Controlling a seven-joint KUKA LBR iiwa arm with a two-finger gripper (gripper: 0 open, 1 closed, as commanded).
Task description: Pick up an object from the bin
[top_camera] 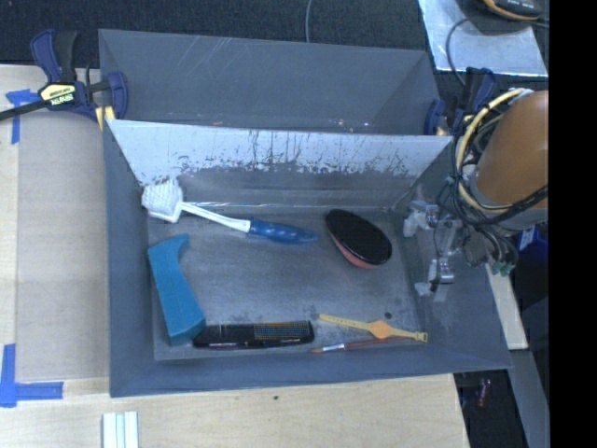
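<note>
My gripper [427,252] hangs open over the bin's right slope with nothing between its fingers. Nearest to it, just to its left, lies a black oval brush with a pink underside [358,238]. Below the gripper, near the front right corner, rest a thin yellow wristwatch and a slim red-brown pencil-like stick [359,344]. The gripper touches none of them.
A dish brush with a white head and blue handle [229,219] lies across the back left. At the left stands a blue wedge-shaped block [174,287]. A long black comb-like brush [254,334] lies along the front. The arm's orange cover and cables crowd the right rim.
</note>
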